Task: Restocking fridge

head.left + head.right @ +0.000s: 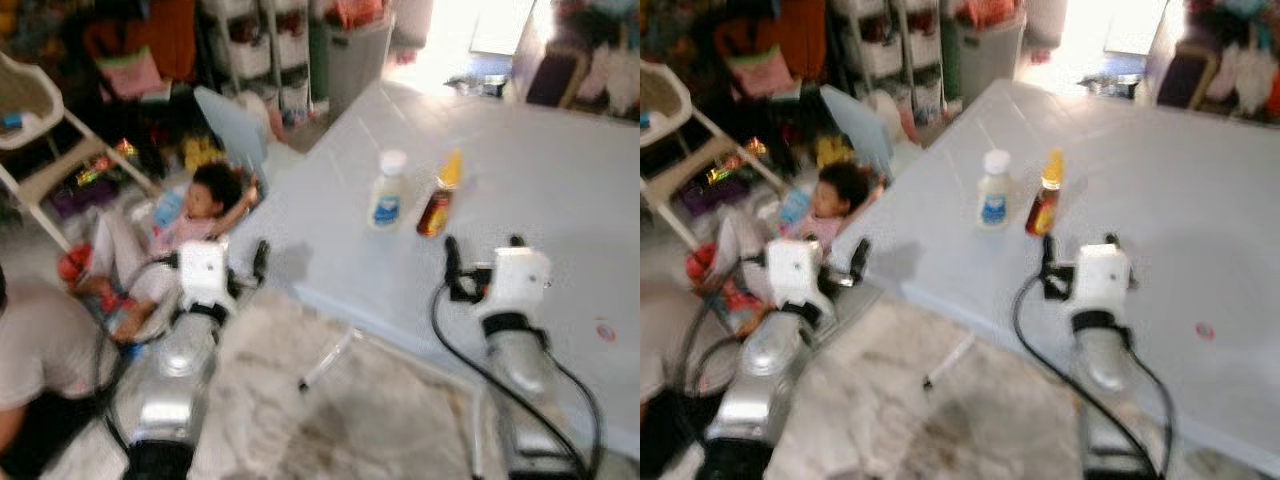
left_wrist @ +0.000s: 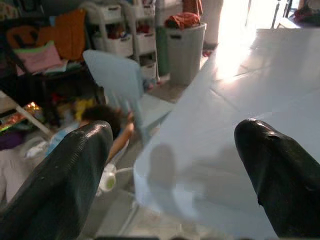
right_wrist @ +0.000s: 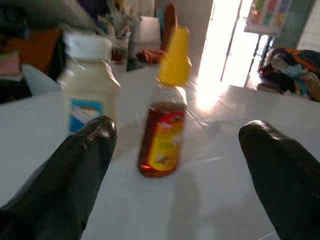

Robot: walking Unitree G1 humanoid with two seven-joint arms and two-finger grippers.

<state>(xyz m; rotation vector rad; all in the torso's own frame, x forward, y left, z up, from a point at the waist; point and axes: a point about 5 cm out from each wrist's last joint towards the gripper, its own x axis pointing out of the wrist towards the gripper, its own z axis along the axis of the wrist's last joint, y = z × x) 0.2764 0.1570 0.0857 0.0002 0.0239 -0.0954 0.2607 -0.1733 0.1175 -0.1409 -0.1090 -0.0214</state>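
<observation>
Two bottles stand side by side on the pale blue table (image 1: 560, 170): a white bottle (image 1: 387, 190) with a white cap and blue label, and an amber sauce bottle (image 1: 440, 200) with a yellow cap. My right gripper (image 1: 483, 250) hovers over the table just short of them, open. In the right wrist view the amber bottle (image 3: 162, 135) sits between the open fingers (image 3: 75, 165), and the white bottle (image 3: 89, 95) is just beyond one finger. My left gripper (image 1: 228, 252) is open at the table's near left corner, holding nothing.
A child (image 1: 195, 205) lies on the floor beside the table's left edge, close to my left arm. Another person (image 1: 30, 360) is at the lower left. A high chair (image 1: 40, 130), a small blue chair (image 1: 235, 125), shelves and a grey bin (image 1: 355, 60) crowd the back.
</observation>
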